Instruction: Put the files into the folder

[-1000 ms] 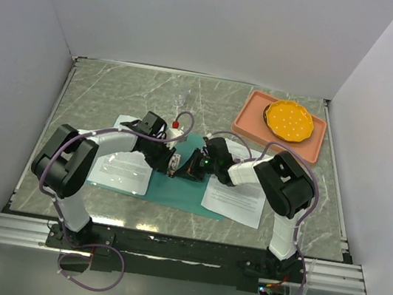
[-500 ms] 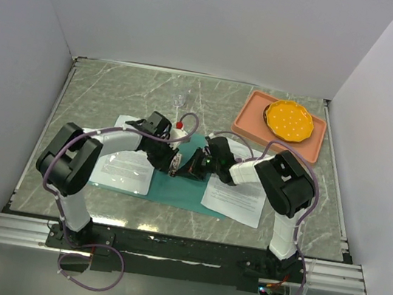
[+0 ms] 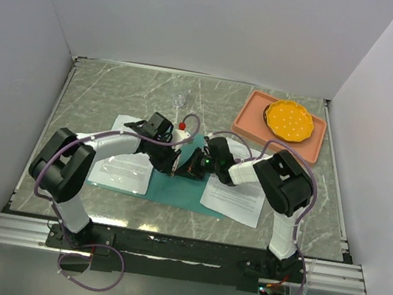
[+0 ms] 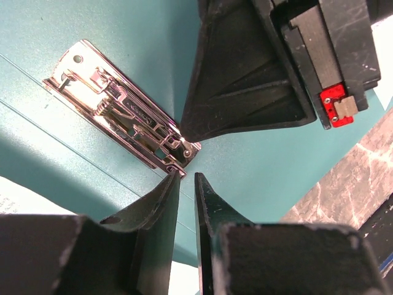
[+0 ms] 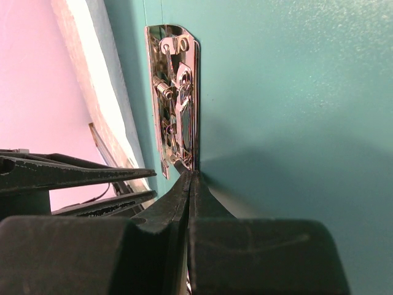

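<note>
Slippage threatens at the clip (image 4: 123,117) of the folder (image 4: 153,37): left gripper (image 4: 187,176) barely parted, right gripper (image 5: 189,178) pressed shut. Its sprung lever could snap back.

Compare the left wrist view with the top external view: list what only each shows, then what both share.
Only the left wrist view: the metal clip in detail, and the left claw with its fingers slightly apart beside the clip's end. Only the top external view: the salmon tray holding an orange plate, the printed sheet right of the teal folder, both whole arms. Both: the folder and the right claw meeting the left one at the clip.
</note>
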